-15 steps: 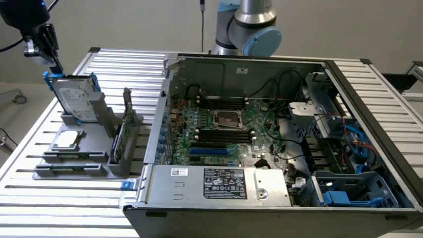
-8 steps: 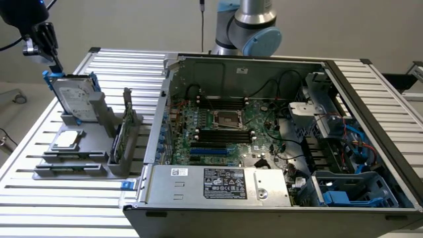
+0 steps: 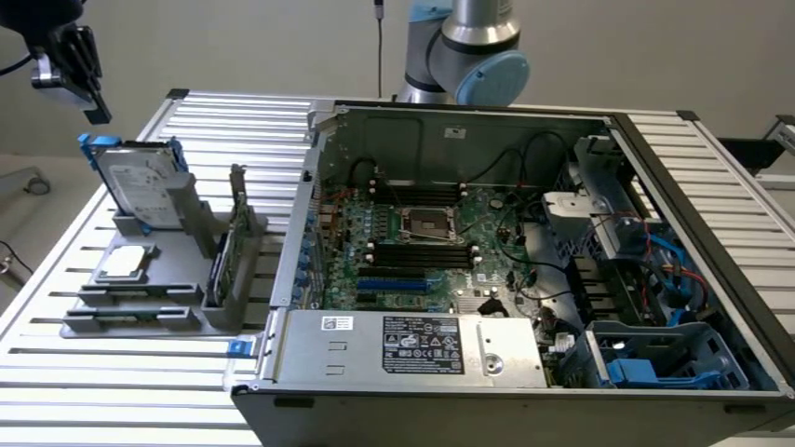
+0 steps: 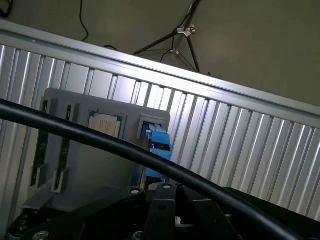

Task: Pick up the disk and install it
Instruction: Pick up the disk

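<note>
At the exterior view's left the pincer (image 3: 89, 102) hangs clenched and empty above the disk (image 3: 140, 182). The disk stands upright in a grey holder (image 3: 174, 307) on the desk (image 3: 125, 391), beside the open computer case (image 3: 410, 140).

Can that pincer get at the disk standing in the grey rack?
Probably yes: the pincer hangs above the disk, which stands upright in the grey rack with its top edge bare and nothing between them. The pincer is shut, though.
</note>
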Controlling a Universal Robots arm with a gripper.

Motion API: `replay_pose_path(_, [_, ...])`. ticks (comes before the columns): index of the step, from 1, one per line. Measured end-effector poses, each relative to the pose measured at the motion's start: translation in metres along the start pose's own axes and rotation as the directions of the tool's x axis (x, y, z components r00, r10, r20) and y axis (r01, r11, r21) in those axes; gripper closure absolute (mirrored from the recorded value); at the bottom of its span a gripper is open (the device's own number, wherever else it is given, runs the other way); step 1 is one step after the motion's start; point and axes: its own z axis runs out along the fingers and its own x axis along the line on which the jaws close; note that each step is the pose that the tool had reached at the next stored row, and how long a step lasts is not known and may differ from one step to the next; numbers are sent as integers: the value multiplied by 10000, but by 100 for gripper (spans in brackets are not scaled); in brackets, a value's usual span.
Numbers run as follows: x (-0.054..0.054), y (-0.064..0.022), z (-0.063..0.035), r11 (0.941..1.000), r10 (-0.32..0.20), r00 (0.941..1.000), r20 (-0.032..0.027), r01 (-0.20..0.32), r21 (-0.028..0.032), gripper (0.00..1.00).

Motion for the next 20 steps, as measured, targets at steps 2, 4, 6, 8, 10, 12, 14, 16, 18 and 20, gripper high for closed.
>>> replay_pose_path(2, [1,0,-4,10000,80,10000,1,-80,3,89])
replay_pose_path(4, [8,2,-6,9997,234,9997,3,-234,7,89])
replay_pose_path(6, [11,3,-5,9991,418,9991,7,-418,17,89])
replay_pose_path(8, [15,4,-5,9982,596,9982,10,-596,26,89])
replay_pose_path(10, [19,5,-5,9970,771,9970,14,-771,33,89])
replay_pose_path(12, [26,6,-5,9962,876,9962,16,-876,39,89])
replay_pose_path(14, [30,7,-6,9958,916,9958,18,-916,40,89])
replay_pose_path(16, [32,8,-6,9958,917,9958,18,-917,40,89])
replay_pose_path(18, [33,8,-6,9958,916,9958,18,-916,39,89])
replay_pose_path(20, [33,8,-6,9958,916,9958,18,-916,39,89])
